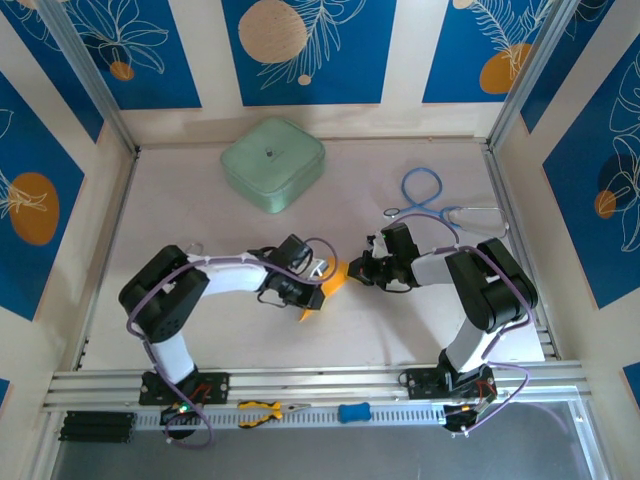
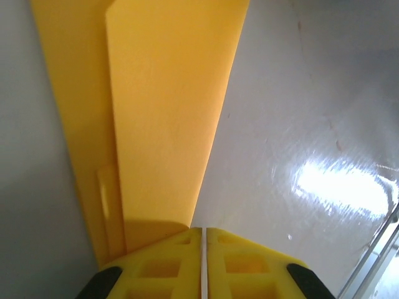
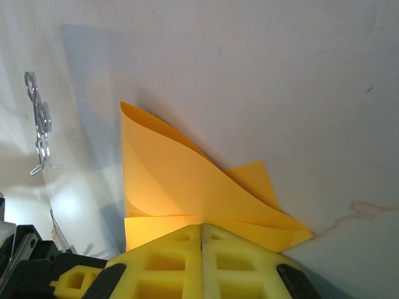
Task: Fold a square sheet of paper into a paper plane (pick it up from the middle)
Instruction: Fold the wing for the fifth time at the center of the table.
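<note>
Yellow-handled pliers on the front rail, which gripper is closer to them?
Left. The left gripper is behind the pliers, slightly to their right; the right gripper sits farther right, beyond the orange paper it holds.

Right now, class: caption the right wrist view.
Curled orange-yellow paper pinched in the shut right tool, pale table behind.

bright even overhead light, soft shadows on the pale table (image 1: 390,325), white glare patch on it in the left wrist view, paper (image 2: 168,112) close up and slightly soft, grey shadow beside it in the right wrist view
</note>
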Controlling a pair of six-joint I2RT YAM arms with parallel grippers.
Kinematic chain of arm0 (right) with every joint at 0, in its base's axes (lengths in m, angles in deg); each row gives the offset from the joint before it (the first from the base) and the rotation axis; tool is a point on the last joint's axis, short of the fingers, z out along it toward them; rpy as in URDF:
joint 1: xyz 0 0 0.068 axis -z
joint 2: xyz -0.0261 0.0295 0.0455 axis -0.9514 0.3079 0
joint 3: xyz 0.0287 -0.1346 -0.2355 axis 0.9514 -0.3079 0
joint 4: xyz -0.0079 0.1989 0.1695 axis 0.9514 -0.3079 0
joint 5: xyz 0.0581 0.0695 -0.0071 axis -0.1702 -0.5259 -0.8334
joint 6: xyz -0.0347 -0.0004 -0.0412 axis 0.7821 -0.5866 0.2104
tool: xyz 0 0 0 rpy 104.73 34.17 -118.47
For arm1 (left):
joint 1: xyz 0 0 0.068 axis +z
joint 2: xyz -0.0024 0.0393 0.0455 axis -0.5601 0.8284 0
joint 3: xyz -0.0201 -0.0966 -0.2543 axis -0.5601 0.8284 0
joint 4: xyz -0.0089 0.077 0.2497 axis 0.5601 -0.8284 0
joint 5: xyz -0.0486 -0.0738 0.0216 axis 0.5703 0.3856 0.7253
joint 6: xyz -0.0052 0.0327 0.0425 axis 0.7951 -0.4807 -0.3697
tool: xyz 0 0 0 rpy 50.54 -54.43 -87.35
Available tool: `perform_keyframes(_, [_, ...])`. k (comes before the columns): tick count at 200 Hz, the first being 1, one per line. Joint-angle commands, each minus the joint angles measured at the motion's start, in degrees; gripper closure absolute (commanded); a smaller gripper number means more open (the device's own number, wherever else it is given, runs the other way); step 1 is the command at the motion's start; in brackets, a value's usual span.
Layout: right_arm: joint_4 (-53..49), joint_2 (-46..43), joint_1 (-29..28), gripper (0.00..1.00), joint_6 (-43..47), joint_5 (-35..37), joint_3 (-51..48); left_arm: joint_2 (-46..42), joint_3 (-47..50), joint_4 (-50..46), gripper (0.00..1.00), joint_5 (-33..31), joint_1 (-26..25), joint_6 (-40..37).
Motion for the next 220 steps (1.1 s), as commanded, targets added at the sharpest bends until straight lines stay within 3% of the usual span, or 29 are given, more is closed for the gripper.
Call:
perform_keyframes(1, [-2.3, 1.4, 0.2, 0.99, 1.1, 2.9, -1.7, -3.0, 3.9, -4.2, 0.88, -1.0, -0.2, -0.3])
perform_keyframes(56, [-2.4, 1.1, 0.1, 0.99, 1.1, 2.7, -1.5, -8.9, 10.6, -2.2, 0.88, -2.9, -0.2, 3.1])
perform_keyframes(123, [-3.1, 1.5, -0.2, 0.99, 1.8, 2.0, -0.3, -18.8, 11.2, -1.3, 0.93, -8.2, 0.2, 2.3])
perform_keyframes(175, [-4.3, 1.0, -0.2, 0.96, 2.9, 0.9, 0.7, -16.8, 10.2, 1.3, 0.90, -6.6, 2.7, 2.6])
perform_keyframes(220, [-9.0, -5.2, -0.1, 0.92, 6.9, -0.6, 3.5, -15.9, 10.3, 3.8, 0.89, -4.3, 5.5, 3.8])
